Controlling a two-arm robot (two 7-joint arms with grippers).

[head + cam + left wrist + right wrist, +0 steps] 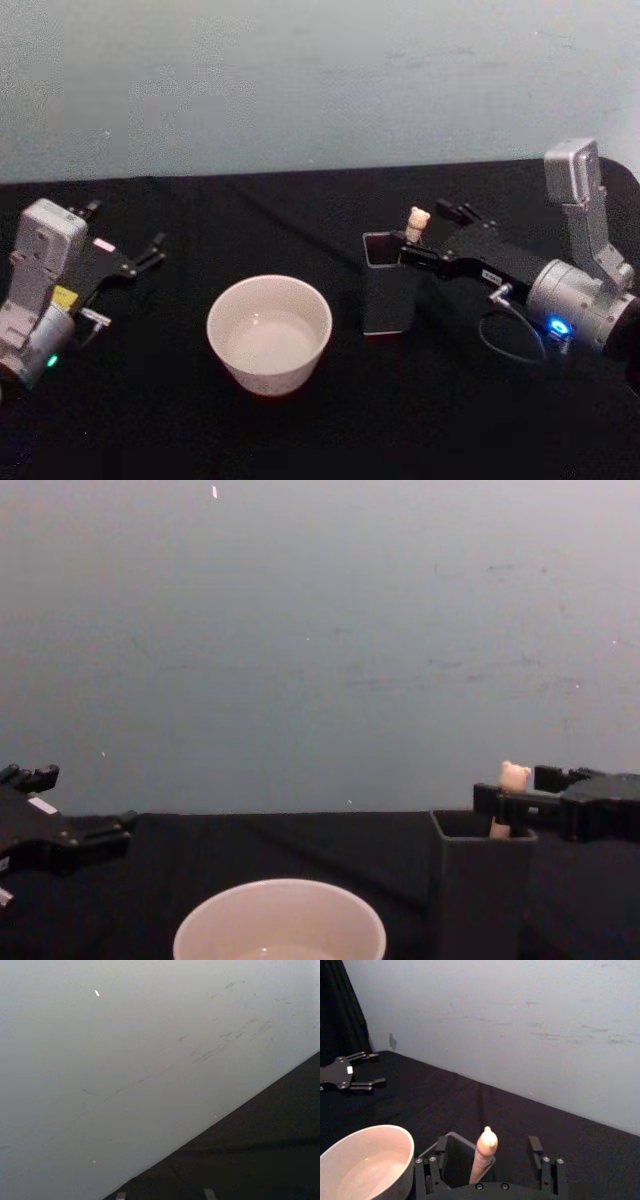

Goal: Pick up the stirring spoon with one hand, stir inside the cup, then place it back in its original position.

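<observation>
The stirring spoon [418, 216] stands upright in the dark grey square holder [388, 290], its bear-head handle [514, 775] sticking up above the rim. My right gripper [423, 233] is open, with one finger on each side of the handle [485, 1152] and a gap both ways. The spoon's bowl is hidden inside the holder [480, 880]. The cream-white cup [268, 333] sits left of the holder and holds some clear liquid. My left gripper [125, 228] rests open at the far left of the table, away from everything.
A black cloth [330, 430] covers the table, and a pale wall [320, 80] runs close behind it. The left gripper [370, 1067] also appears far off in the right wrist view, beyond the cup [365, 1165].
</observation>
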